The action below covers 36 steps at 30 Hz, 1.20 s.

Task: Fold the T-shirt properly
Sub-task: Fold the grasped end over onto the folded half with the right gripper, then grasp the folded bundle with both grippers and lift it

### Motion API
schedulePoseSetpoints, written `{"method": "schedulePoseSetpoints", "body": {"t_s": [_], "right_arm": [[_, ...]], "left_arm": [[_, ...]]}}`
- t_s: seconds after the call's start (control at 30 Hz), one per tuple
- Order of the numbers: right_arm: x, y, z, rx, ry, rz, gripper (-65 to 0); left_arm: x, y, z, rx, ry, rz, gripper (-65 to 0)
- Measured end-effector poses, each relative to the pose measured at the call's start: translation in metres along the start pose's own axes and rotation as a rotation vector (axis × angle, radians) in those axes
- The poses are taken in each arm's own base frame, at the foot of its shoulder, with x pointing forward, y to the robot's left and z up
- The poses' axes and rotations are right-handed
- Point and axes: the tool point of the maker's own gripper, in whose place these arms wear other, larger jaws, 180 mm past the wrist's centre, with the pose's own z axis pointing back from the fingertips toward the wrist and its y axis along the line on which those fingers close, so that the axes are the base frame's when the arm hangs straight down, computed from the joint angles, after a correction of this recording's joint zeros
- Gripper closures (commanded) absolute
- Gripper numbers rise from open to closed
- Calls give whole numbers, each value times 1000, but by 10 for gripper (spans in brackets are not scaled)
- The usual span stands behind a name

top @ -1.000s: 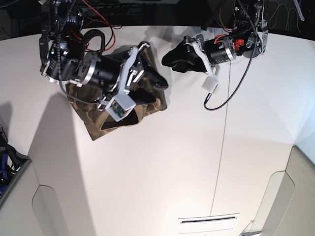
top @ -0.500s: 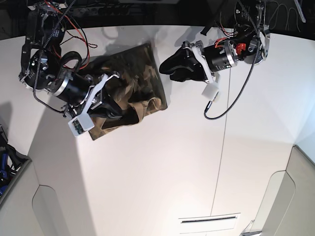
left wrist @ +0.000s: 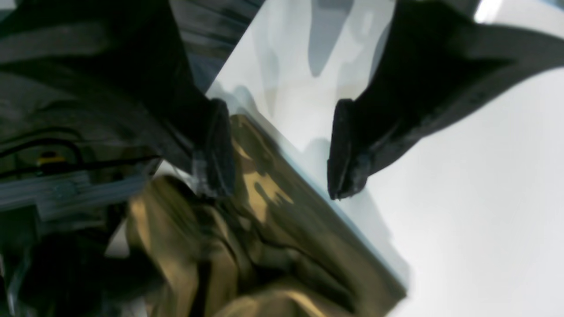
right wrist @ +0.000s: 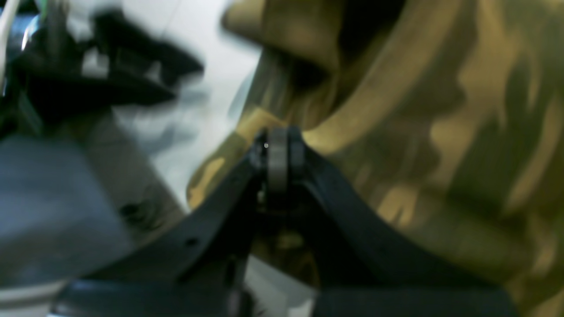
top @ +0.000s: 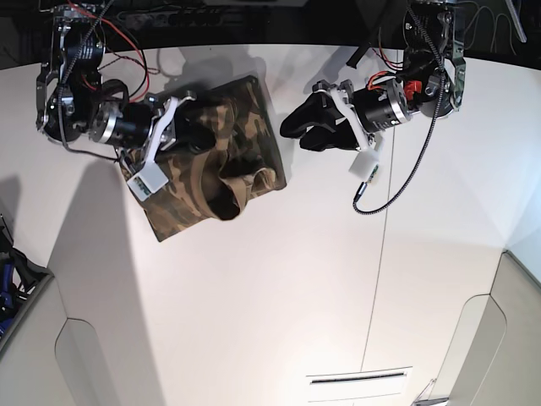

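The camouflage T-shirt (top: 252,118) lies bunched on the white table (top: 270,279) at the back left, with a raised looped fold at its front edge. My right gripper (top: 201,135) sits over the shirt's middle. In the right wrist view its jaws are pressed together (right wrist: 277,149) with camouflage cloth (right wrist: 440,132) all around them, apparently pinched. My left gripper (top: 293,128) is open and empty just right of the shirt. In the left wrist view its fingertips (left wrist: 282,149) stand apart above the shirt's edge (left wrist: 286,246).
A black cable loop (top: 397,182) hangs from the left arm over the table. A seam (top: 382,271) runs down the tabletop and a slot (top: 359,378) lies near the front. Dark clutter (top: 13,288) sits past the table's left edge.
My right gripper has swung left across the shirt and then back toward the far edge, leaving a raised fold at the front. The left gripper has shifted slightly.
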Motion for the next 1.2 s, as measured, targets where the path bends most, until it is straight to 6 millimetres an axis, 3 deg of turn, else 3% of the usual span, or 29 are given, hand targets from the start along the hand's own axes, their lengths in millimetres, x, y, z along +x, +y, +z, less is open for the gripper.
{"method": "schedulePoseSetpoints", "body": {"t_s": [0.13, 0.23, 0.33, 0.47, 0.7, 0.77, 0.93, 0.97, 1.07, 1.2], "right_arm": [[-30, 24, 1, 82, 15, -80, 0], [-37, 47, 8, 138, 0, -86, 0], [-28, 57, 15, 135, -24, -34, 0], [5, 58, 25, 75, -109, 66, 0], [53, 10, 35, -193, -228, 191, 0], [53, -3, 35, -250, -214, 201, 0], [55, -24, 26, -278, -210, 185, 0], [56, -32, 23, -284, -214, 174, 0], [53, -56, 8, -285, -196, 112, 0], [60, -67, -13, -219, -213, 14, 0]], "left_arm": [[5, -1, -1, -3, -15, -5, -367], [4, 0, -1, 0, -10, -7, -367], [6, 1, -1, 1, -16, -11, -367], [14, -4, -1, -25, -43, 1, -367], [14, -9, -1, -52, -44, 20, -359], [14, -9, -1, -53, -44, 20, -293], [13, -8, -1, -52, -41, 19, -21], [13, -8, -1, -50, -39, 17, 0], [11, -6, -1, -40, -30, 11, 0], [10, -5, -1, -34, -25, 7, 0]]}}
